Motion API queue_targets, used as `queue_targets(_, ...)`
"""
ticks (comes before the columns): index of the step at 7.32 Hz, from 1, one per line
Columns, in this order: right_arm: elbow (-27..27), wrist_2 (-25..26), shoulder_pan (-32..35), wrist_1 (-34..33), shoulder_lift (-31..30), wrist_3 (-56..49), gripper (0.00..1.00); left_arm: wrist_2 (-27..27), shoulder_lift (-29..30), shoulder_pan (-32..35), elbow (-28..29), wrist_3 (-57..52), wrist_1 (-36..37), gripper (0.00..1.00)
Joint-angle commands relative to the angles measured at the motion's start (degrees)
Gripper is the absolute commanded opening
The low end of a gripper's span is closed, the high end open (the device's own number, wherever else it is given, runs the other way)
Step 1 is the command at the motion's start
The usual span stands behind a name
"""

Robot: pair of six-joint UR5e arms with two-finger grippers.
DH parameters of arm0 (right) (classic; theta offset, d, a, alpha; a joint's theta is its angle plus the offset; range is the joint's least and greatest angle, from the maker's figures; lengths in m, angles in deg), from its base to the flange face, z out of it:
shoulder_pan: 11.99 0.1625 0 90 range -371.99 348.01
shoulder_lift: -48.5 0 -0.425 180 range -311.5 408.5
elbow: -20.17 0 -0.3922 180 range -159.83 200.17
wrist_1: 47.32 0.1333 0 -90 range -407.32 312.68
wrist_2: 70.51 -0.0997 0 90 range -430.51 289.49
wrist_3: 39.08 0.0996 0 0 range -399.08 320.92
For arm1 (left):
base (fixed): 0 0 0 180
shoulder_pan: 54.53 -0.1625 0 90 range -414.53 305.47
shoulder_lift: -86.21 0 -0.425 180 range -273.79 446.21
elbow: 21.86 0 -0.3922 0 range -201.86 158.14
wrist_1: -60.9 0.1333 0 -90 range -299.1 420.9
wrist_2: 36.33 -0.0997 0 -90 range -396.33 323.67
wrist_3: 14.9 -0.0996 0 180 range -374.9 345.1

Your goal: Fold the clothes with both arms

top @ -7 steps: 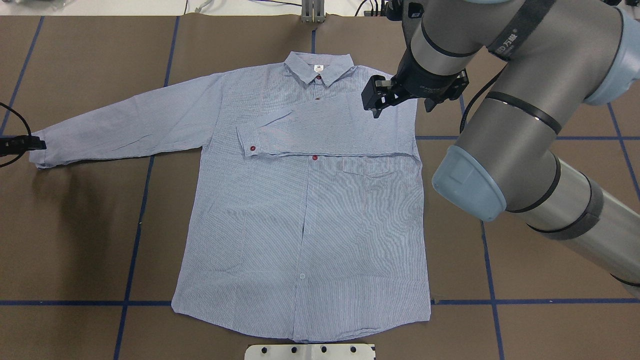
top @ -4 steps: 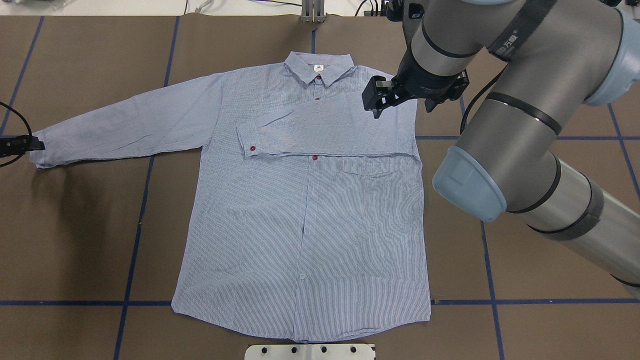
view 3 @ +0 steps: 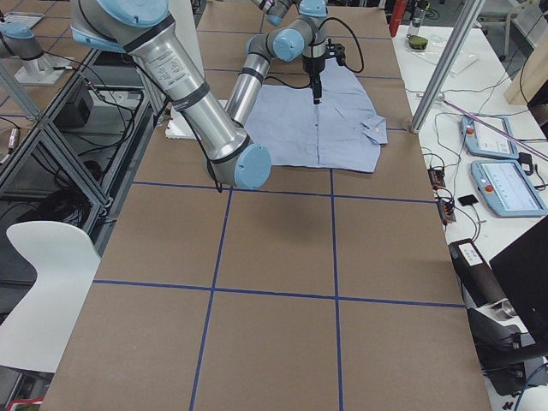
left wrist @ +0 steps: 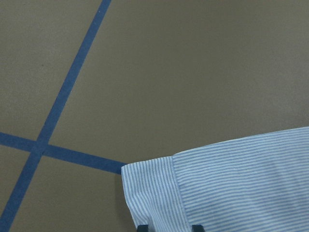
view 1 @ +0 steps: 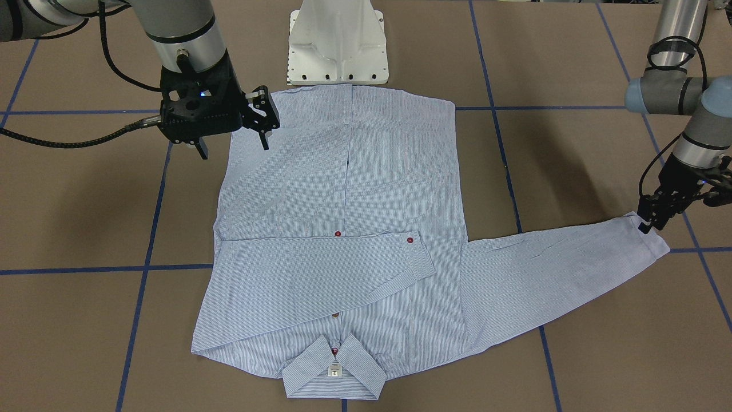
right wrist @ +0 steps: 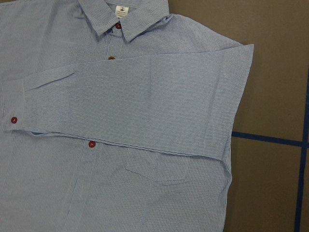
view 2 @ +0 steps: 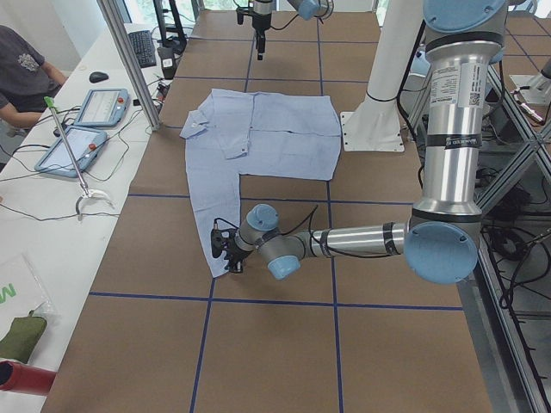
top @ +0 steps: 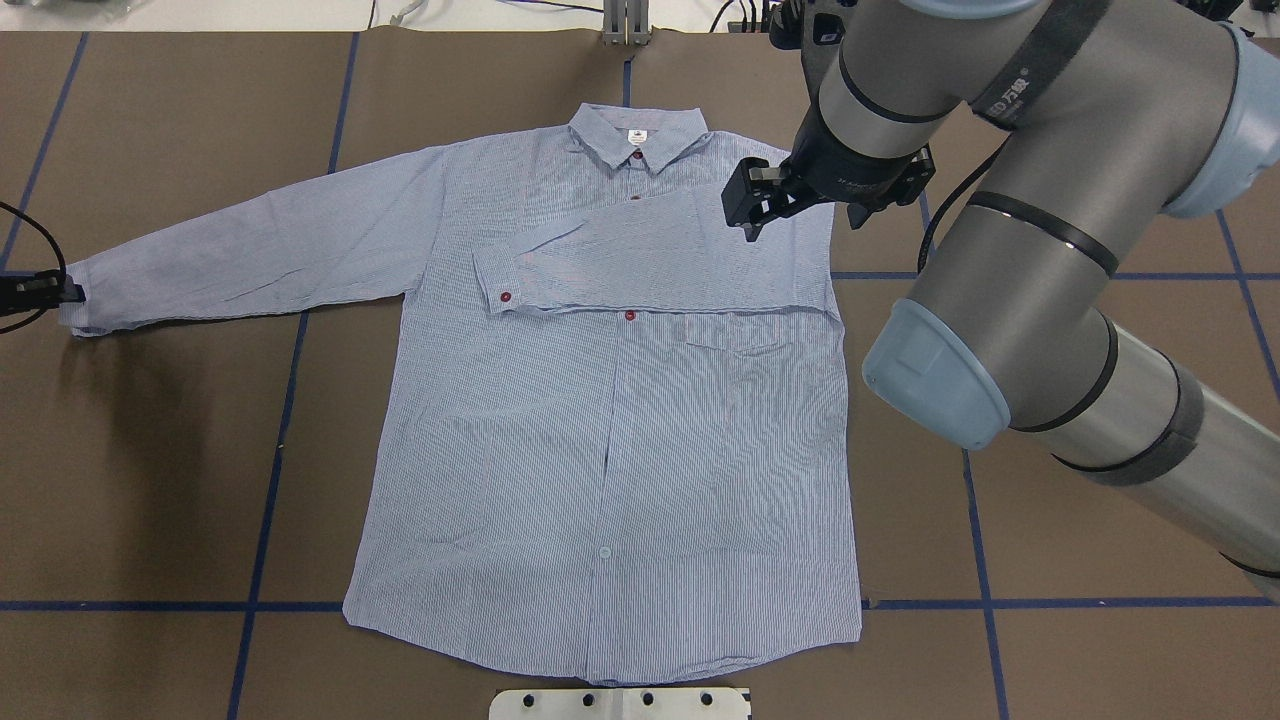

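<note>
1. The shirt point(top: 610, 450) lies flat and front-up in the middle of the brown tabletop point(top: 150, 450). In the overhead view its collar point(top: 638, 135) is at 12 o'clock and its hem at 6 o'clock.
2. One sleeve point(top: 660, 250) is folded across the chest, just above the pocket point(top: 735, 345). Its red-buttoned cuff point(top: 497, 285) points to 9 o'clock.
3. The other sleeve point(top: 250, 250) lies stretched out flat towards 9 o'clock, and its cuff point(left wrist: 149, 188) rests beside a crossing of blue tape lines point(top: 280, 420).
4. The left pincer point(view 1: 648, 220) is low at that cuff's end. In its wrist view the two black fingertips point(left wrist: 143, 226) stand a little apart, with flat striped cloth showing between them, so it is spread.
5. The right pincer point(view 1: 233, 147) hangs in the air over the 3 o'clock side of the shirt. It is spread wide and touches nothing.
6. The white pedestal base point(view 1: 337, 40) stands just beyond the hem, at 6 o'clock in the overhead view.
</note>
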State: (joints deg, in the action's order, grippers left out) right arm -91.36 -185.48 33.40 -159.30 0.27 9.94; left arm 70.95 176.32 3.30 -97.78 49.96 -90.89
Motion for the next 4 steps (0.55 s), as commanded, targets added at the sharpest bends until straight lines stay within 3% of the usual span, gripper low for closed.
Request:
queue_targets(1,0.0,0.01,-0.03,0.01,0.07,0.02,1.0,0.04,0.06,0.0,0.16,0.09,0.0,0.31)
queue_targets(3,0.09,0.1,-0.12,0.01,-0.02,0.02,1.0,0.21,0.06,0.0,-0.28,0.27,0.09,0.2)
queue_targets(4,0.09,0.1,-0.12,0.01,-0.02,0.02,1.0,0.21,0.06,0.09,-0.54,0.27,0.26,0.09)
